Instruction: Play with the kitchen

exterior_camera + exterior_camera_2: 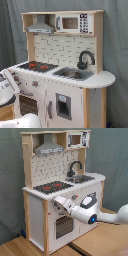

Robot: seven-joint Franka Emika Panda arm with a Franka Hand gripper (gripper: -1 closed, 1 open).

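**Gripper at the knob panel, above the oven door**

The kitchen (60,193) stands upright against a grey curtain (115,45), on a wooden floor (95,240) in the second exterior view. My gripper (59,203) is up against the front panel just under the stovetop (52,186), above the oven door (62,225). Can't tell if my fingers are spread or pressed together; no guess. Can't tell either whether I'm touching a knob or just beside the panel.

Step, as I judge it: working a knob or the oven door handle. To do it well: come in square to the panel, small slow twist, no pushing hard, since the toy looks light and might tip or slide.

Edges: the countertop lip is just above my fingertips, so little room upward. The left corner post is near. The faucet (84,59) and sink (74,74) are well apart, not in my way. Open room is behind me, out over the floor, and downward toward the oven window. In the first exterior view my arm (7,87) sits at the first exterior view's left edge, mostly cut off.
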